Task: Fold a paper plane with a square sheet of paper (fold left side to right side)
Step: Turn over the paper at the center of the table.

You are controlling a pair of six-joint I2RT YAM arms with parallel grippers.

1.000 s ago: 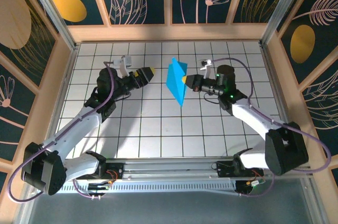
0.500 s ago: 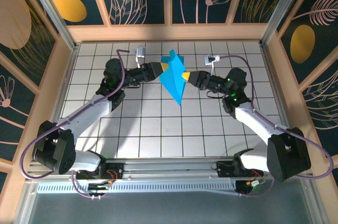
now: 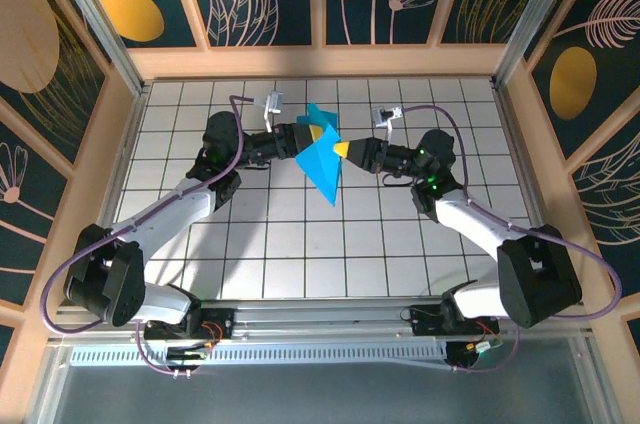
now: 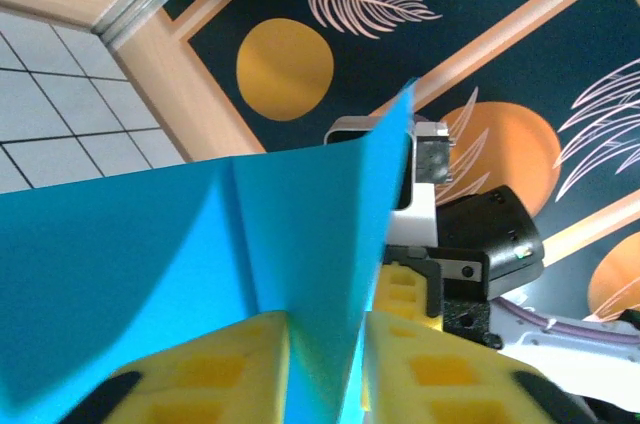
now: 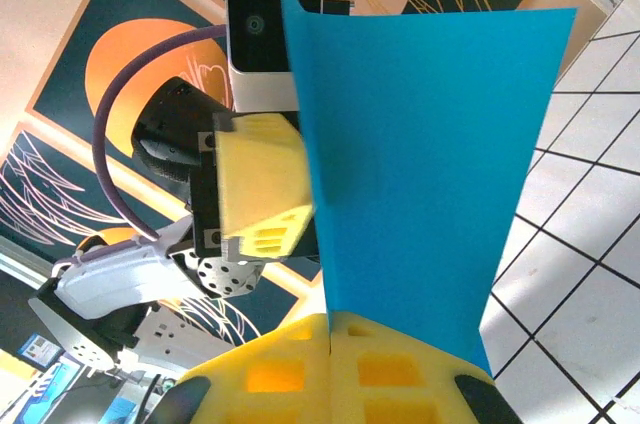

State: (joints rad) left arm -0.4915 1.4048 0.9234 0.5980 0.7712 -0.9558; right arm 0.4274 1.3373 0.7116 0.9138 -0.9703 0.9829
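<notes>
Left pincer (image 3: 310,132) is closing on the paper (image 3: 322,162), with one yellow finger on each side of a fold. In the left wrist view its fingers (image 4: 230,369) are closing in on the blue paper (image 4: 180,244) from both sides, and a crease is standing up between them. Right pincer (image 3: 343,149) is pressed shut on the paper, gripping it from the other side. In the right wrist view its two yellow fingers (image 5: 300,342) are touching each other, and the bottom corner of the paper (image 5: 420,144) is going in between them. Both pincers are facing each other, very near, with the paper between them. The paper is being held up in the air over the far middle of the table (image 3: 300,244). It is folded, and its pointy end is pointing toward the near edge. The left arm's camera (image 5: 262,19) is peeking out beside the paper's edge.
</notes>
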